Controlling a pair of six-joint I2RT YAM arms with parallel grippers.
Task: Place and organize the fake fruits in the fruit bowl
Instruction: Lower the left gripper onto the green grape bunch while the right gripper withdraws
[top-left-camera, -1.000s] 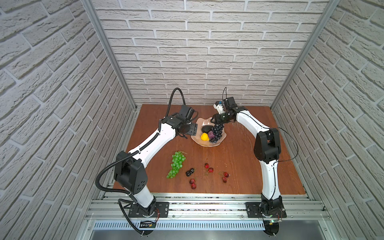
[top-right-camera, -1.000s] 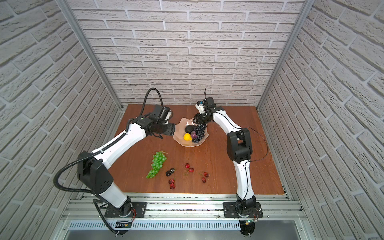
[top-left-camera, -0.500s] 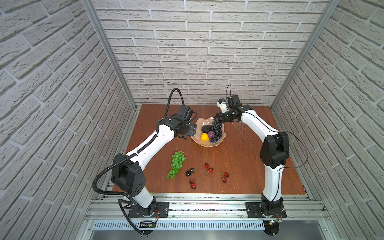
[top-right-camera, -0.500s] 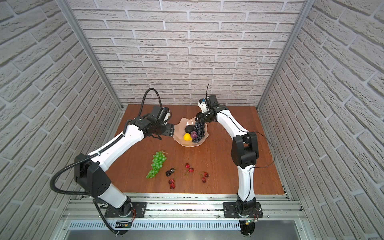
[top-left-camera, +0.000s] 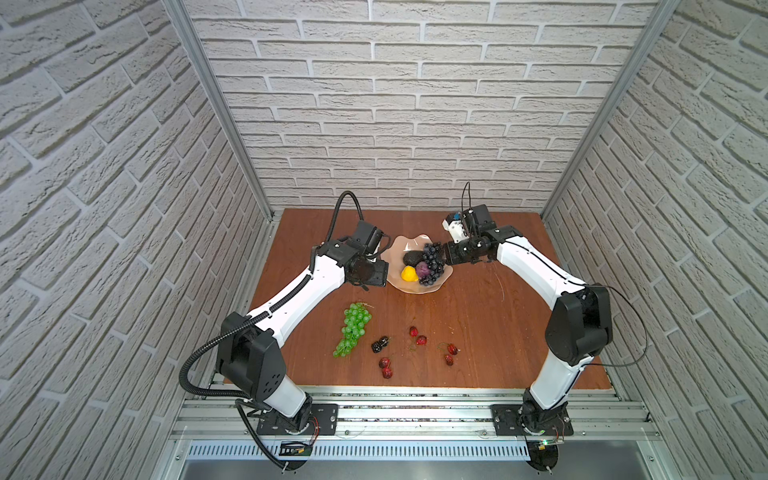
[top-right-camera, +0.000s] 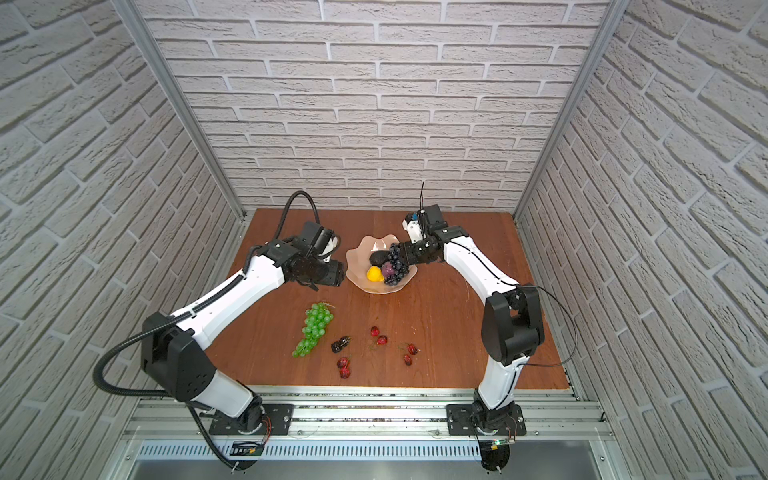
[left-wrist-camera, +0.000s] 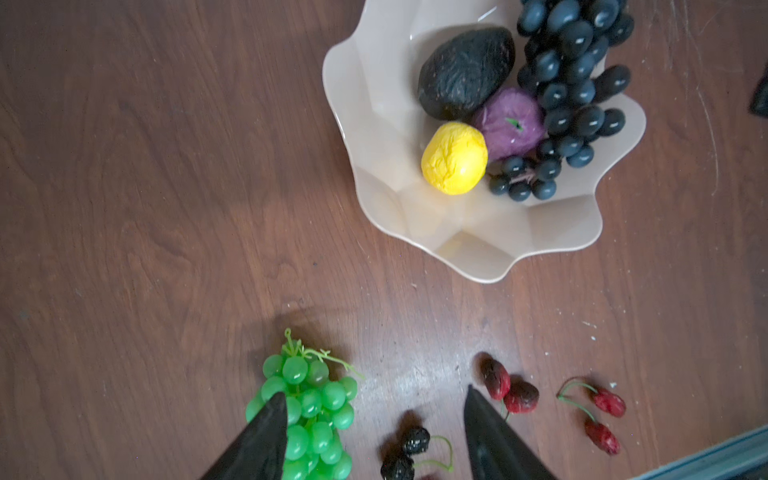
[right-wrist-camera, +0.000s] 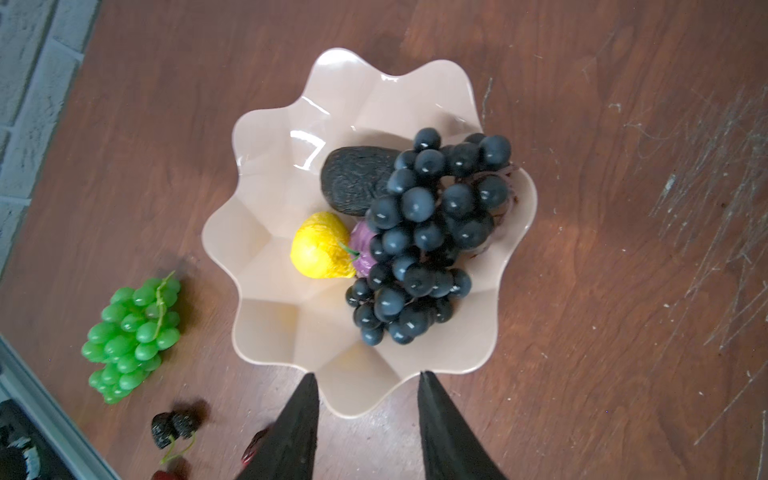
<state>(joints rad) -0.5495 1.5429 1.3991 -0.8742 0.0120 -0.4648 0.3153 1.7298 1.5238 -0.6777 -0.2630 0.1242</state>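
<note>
Left gripper: jaws wide apart, nothing held. It hangs high over the wooden table, by the left edge of the fruit bowl in both top views. Its wrist view shows, far below the fingertips, the green grape bunch, the black berries and a pair of red cherries, none of them touched. Right gripper: jaws apart but narrower than the left, empty, at the right edge of the bowl. In its wrist view one lobe of the scalloped rim shows between the two fingers, and I cannot tell whether they touch it. Four fruits are in the pale peach bowl. The dark blue-purple grape bunch is heaped along the right-arm side and drapes towards the rim. The blackish avocado lies at the back against the grapes. The yellow lemon is near the middle. The purple round fruit is wedged between lemon and grapes, partly hidden under the grapes. The bowl's left part and front facets are bare. The rest is on the table, well apart from the bowl, towards the front. The green bunch lies lengthwise at front left, with the black berries just to its right. Beyond those, three pairs of red cherries are scattered across the front middle. The bowl sits at the back centre of the table.
</note>
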